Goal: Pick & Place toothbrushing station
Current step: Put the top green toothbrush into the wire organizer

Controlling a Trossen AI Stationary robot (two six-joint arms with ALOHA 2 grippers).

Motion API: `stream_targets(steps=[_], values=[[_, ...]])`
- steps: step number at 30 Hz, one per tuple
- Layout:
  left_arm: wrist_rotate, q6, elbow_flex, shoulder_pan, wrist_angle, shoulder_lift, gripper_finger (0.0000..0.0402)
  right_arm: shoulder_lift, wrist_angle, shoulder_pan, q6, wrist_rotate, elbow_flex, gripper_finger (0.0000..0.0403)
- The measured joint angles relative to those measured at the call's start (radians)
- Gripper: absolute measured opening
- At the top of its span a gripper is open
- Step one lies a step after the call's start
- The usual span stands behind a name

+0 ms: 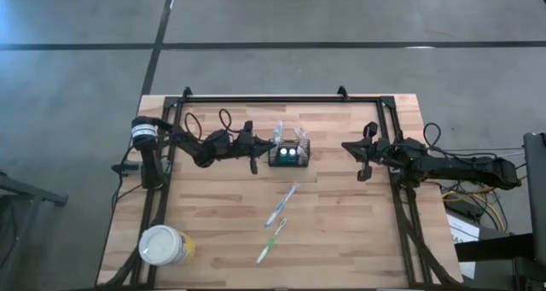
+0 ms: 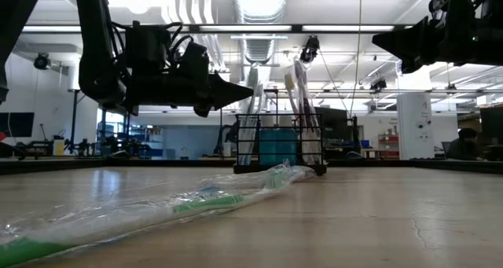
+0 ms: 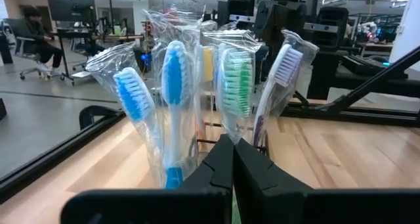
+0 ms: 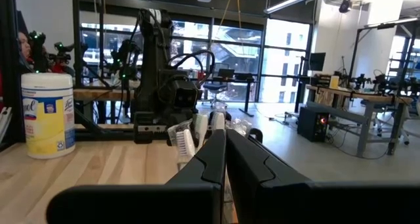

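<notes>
The toothbrushing station [image 1: 288, 155], a small black caddy, stands on its base on the wooden table [image 1: 341, 231], mid-table toward the far edge. It holds several wrapped toothbrushes upright, among them a blue one [image 3: 174, 73] and a green one [image 3: 236, 83]. My left gripper [image 1: 264, 151] is shut and points level at the station from its left, fingertips [image 3: 226, 152] just short of the wrapped brushes and above the table [image 2: 250, 87]. My right gripper [image 1: 348, 145] waits shut and raised at the table's right [image 4: 225, 135]. My left gripper's shut fingertips stand right at the wrapped toothbrushes in the station, level and coming from the table's left. Whether they touch the wrapping or the caddy I cannot tell. Nothing is between the fingers.
Two wrapped toothbrushes lie flat nearer the front edge, one [image 1: 281, 206] behind the other [image 1: 271, 240]; one stretches across the low view [image 2: 196, 201]. A yellow tub with a white lid [image 1: 162, 246] stands at the near left corner. A black frame [image 1: 281, 100] borders the table.
</notes>
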Motion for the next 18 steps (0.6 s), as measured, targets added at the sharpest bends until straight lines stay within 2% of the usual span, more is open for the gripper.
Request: stream_targets(steps=[8, 18], values=[[0.002, -0.025, -0.002, 0.000, -0.018, 0.001, 0.0017, 0.000, 0.000, 0.000, 0.000, 0.000, 0.000, 0.0008], [0.017, -0.035, -0.004, -0.002, -0.060, 0.003, 0.0095, 0.000, 0.000, 0.000, 0.000, 0.000, 0.000, 0.0008]])
